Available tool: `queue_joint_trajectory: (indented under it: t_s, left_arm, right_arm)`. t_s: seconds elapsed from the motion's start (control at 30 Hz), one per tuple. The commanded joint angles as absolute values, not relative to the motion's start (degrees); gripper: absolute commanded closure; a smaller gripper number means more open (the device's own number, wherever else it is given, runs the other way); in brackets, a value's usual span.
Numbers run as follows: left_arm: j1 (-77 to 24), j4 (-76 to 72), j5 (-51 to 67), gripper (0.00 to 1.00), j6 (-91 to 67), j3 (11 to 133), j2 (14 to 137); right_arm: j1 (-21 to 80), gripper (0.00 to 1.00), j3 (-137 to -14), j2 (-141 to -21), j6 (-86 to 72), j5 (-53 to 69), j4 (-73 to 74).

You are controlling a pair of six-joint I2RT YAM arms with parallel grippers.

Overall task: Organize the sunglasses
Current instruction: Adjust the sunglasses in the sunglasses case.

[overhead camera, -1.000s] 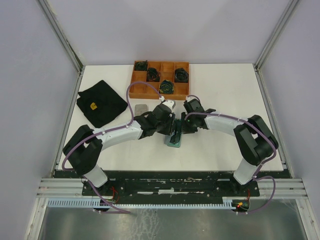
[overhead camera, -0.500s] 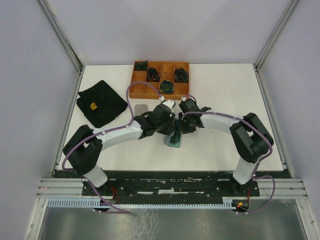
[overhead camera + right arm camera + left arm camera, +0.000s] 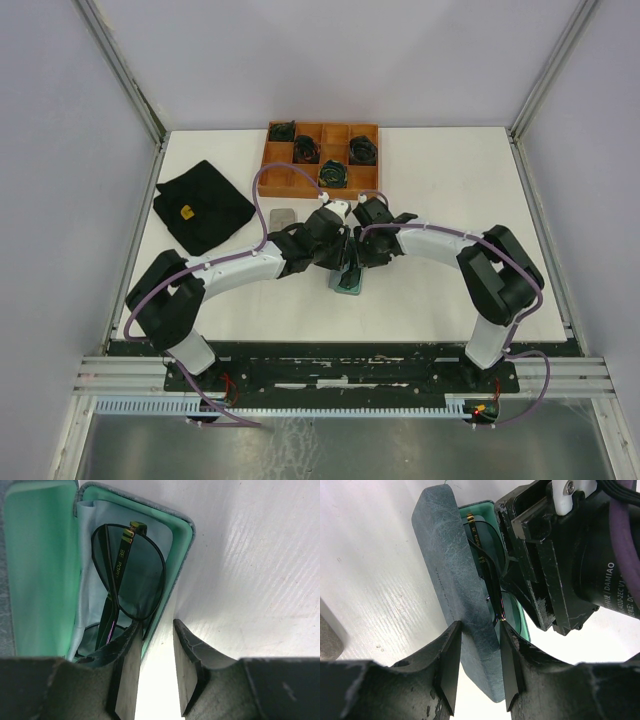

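A pair of sunglasses (image 3: 131,575) lies folded inside the open grey-blue case (image 3: 185,540), on a pale blue cloth; the thin dark frame (image 3: 487,570) also shows in the left wrist view. The case (image 3: 347,280) sits at the middle of the table between both arms. Its raised lid (image 3: 452,565) stands between the fingers of my left gripper (image 3: 479,630), which is shut on it. My right gripper (image 3: 156,630) is open and straddles the case's right wall, with one finger inside beside the lens and the other over the table.
An orange compartment tray (image 3: 275,178) with dark green coiled bundles (image 3: 333,172) stands at the back. A black cloth (image 3: 200,205) lies at the left, and a small grey case (image 3: 284,216) sits just behind my left wrist.
My right gripper has turned a little in place, and its jaws have widened slightly. My left arm keeps its hold on the lid.
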State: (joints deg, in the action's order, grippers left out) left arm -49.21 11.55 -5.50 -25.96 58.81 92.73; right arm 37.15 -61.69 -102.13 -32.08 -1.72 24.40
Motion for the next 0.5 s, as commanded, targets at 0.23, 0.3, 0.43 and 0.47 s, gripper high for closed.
queue_joint_trajectory:
  t_s: [0.23,0.3,0.43,0.47]
  left_arm:
    - [-48.91,10.41,-4.25,0.52,-24.09,59.51,87.74]
    - [-48.82,10.71,-4.56,0.51,-24.08,59.57,86.99]
    - [-48.38,10.83,-5.37,0.50,-24.00,59.38,85.48]
    - [-48.21,10.40,-5.58,0.50,-23.99,59.18,85.11]
  right_arm:
    - [37.76,0.56,-60.25,-92.83,-33.01,-0.56,21.60]
    - [37.63,0.55,-60.22,-92.03,-33.00,-0.95,22.31]
    - [37.46,0.57,-59.10,-91.06,-32.83,-3.93,23.94]
    - [37.31,0.58,-58.39,-90.68,-33.05,-4.44,23.80]
